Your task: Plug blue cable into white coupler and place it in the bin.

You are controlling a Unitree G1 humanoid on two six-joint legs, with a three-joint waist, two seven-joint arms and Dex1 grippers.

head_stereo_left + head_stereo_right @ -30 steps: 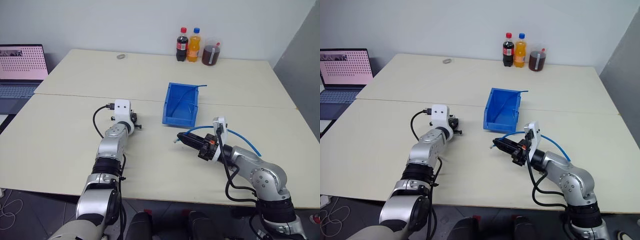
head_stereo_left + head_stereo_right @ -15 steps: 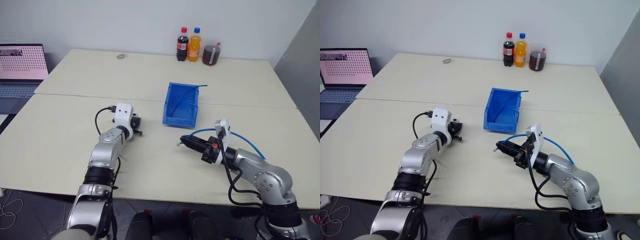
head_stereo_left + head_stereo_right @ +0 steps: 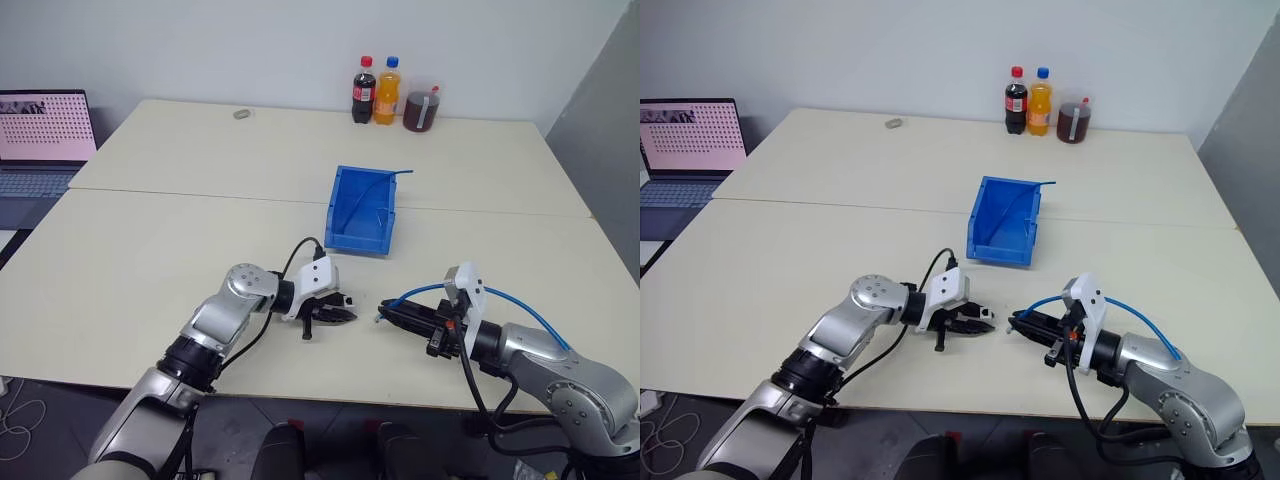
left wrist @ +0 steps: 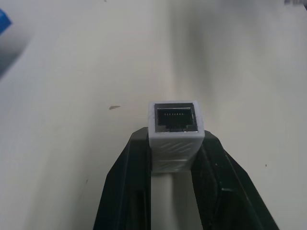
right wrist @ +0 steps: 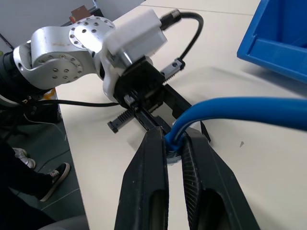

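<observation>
Facing tip to tip, left hand (image 3: 345, 314) clamps white coupler (image 4: 174, 135), right hand (image 3: 385, 313) blue cable (image 5: 240, 108).

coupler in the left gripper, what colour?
White coupler, with a dark socket opening; clearest in the left wrist view.

Light-blue network cable (image 5: 240, 108) plug hidden between black fingers (image 5: 151, 167); open laptop (image 3: 40, 140) cut off at left edge, screen unreadable.

Beige table (image 3: 150, 250): blue bin (image 3: 362, 210) mid; three bottles (image 3: 392, 93), small ring (image 3: 241, 114) at back.
</observation>
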